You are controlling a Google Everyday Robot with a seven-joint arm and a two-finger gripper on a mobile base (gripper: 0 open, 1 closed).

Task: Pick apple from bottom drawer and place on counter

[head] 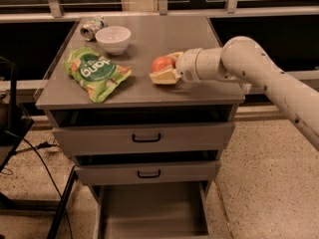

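The red-orange apple (161, 63) sits between the pale fingers of my gripper (164, 68), low over the grey counter (164, 36), right of its middle. The gripper is shut on the apple, and the white arm reaches in from the right. I cannot tell whether the apple touches the counter surface. The bottom drawer (152, 210) is pulled out at the foot of the cabinet, its flat grey floor bare.
A green snack bag (94, 72) lies on the counter's left part. A white bowl (113, 38) and a tipped can (91, 28) stand at the back left. Two shut drawer fronts with black handles (146, 137) sit below. Black cables and a stand are at the left.
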